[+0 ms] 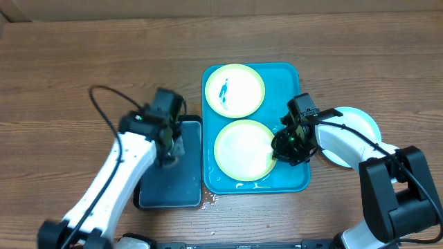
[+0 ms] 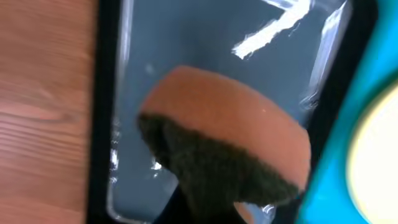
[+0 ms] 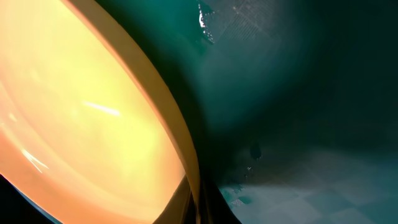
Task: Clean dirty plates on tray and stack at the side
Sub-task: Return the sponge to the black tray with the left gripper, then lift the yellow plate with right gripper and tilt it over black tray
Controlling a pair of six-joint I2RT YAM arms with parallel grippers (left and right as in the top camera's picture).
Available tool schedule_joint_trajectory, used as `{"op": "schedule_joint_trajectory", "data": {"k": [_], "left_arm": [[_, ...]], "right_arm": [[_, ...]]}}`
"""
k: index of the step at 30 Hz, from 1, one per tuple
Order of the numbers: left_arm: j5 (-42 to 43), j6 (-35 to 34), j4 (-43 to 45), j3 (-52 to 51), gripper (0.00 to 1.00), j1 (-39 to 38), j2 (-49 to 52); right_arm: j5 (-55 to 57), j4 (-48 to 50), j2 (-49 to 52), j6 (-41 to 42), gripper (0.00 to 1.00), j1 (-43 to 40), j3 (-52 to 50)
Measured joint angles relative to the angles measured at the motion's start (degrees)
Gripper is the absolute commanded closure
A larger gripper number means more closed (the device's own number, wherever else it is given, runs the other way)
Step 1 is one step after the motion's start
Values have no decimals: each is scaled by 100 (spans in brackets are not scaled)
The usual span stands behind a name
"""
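Note:
The turquoise tray (image 1: 301,176) holds two plates with yellow-green rims. The far plate (image 1: 234,90) has a blue smear. The near plate (image 1: 239,149) looks clean. My right gripper (image 1: 291,146) is at the near plate's right rim. In the right wrist view its fingers (image 3: 200,208) close on either side of that rim (image 3: 81,112), above the tray floor (image 3: 298,93). A third plate (image 1: 356,121) with a light blue rim lies on the table right of the tray, partly under the right arm. My left gripper (image 1: 169,149) is shut on an orange and dark green sponge (image 2: 230,124).
A dark grey-black tray (image 1: 169,183) holding water lies left of the turquoise tray; it also shows in the left wrist view (image 2: 205,43) under the sponge. Water drops lie on the table by the trays' front edges (image 1: 208,200). Bare wooden table surrounds them.

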Motion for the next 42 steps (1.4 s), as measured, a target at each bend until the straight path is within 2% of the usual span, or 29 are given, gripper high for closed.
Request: {"op": "schedule_joint_trajectory", "data": {"k": [2, 4, 6, 8, 10, 11, 12, 17, 20, 24, 28, 33, 38, 42], "left_arm": [[208, -2, 424, -518, 96, 0, 168], [372, -2, 627, -789, 80, 0, 269], [494, -24, 697, -855, 76, 0, 302], [560, -22, 713, -820, 64, 13, 299], [623, -13, 518, -706, 38, 28, 299], [651, -11, 326, -555, 9, 66, 299], [682, 2, 17, -299, 0, 125, 291], [728, 61, -1012, 807, 0, 450, 22], [730, 179, -1484, 1585, 0, 743, -352], [726, 282, -1961, 2629, 0, 1163, -874], [726, 306, -2081, 3370, 0, 1333, -1272], [726, 308, -2124, 3637, 0, 1333, -1762], [726, 308, -2326, 3637, 0, 1333, -1832], [726, 310, -2400, 3637, 0, 1333, -1792]], "right_arm": [[0, 0, 0, 24, 96, -2, 0], [0, 0, 0, 42, 96, 0, 0], [-2, 4, 0, 44, 96, 0, 0], [2, 2, 0, 44, 96, 0, 0], [0, -2, 0, 44, 96, 0, 0], [4, -31, -11, 46, 96, 0, 4], [72, -221, -39, 61, 96, 0, 42], [293, -988, -389, 55, 96, 4, 326], [483, -1421, -776, 17, 96, 85, 935], [1058, -1801, -1047, -103, 96, 649, 1967], [1860, -1421, -1099, -101, 96, 1589, 2363], [3235, -756, -1093, 20, 96, 2981, 2365], [4725, -481, -1060, 402, 96, 4105, 2365], [5705, -468, -1038, 614, 96, 4647, 2365]]}}
